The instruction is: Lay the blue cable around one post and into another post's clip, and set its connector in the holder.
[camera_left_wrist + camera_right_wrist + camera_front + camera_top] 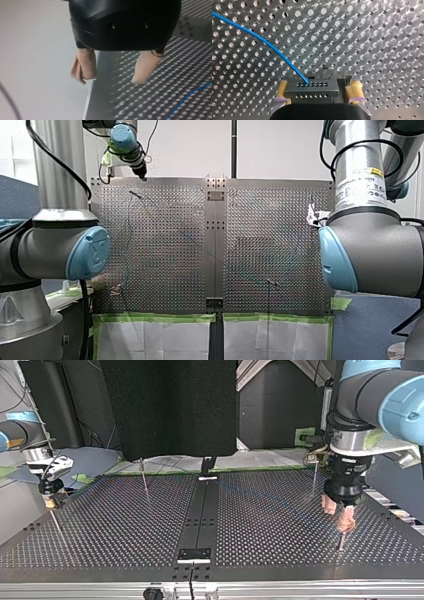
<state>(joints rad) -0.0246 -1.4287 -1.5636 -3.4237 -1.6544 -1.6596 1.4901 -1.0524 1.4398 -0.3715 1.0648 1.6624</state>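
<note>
The thin blue cable (269,46) runs across the perforated table and ends in a black connector (312,88) with rows of small holes. My right gripper (319,93) stands open with the connector between its yellow pads (355,91); a narrow gap shows beside the pad. A black block, perhaps the holder (325,73), sits just behind the connector. My left gripper (108,79) is open with nothing between its beige pads (145,67), at the table's edge; a stretch of the blue cable (190,96) lies beyond it. It hangs just above a thin post (341,542).
More thin posts stand on the plate: one (144,476) at the top view's back left, one (314,476) at the back right, one (56,527) near my right gripper (50,501). A black centre strip (200,515) splits the table. Green tape (155,317) lines the near edge.
</note>
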